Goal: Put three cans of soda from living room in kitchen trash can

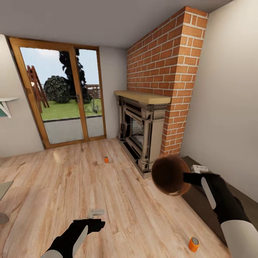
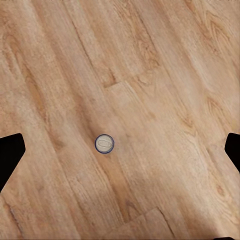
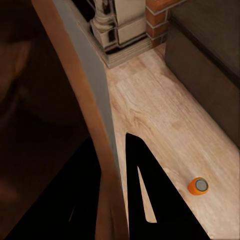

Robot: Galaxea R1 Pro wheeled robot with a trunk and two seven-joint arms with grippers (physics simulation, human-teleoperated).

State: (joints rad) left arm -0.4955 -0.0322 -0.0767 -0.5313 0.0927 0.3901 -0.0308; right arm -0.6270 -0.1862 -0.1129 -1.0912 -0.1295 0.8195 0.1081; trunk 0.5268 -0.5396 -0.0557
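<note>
— Right pincer [image 1: 191,178] is clamped on the bin [image 1: 170,175] rim, bin tilted on its side. Risk?
— Any can dropped in could roll out of that tilted mouth.
— Left pincer [image 1: 96,212]?
— Spread wide, empty, above the blue can [image 2: 104,143].
— Count?
— Three cans on the floor: one blue, two orange [image 1: 193,244] [image 1: 106,159]. One bin.

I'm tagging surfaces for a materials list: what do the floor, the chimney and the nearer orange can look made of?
The floor looks like light wood planks, matte, with visible grain and seams. The chimney looks like red brick with pale mortar joints, rough. The orange can seems metal: a grey, dull-shining top over an orange body, though paint or label cannot be told.
</note>
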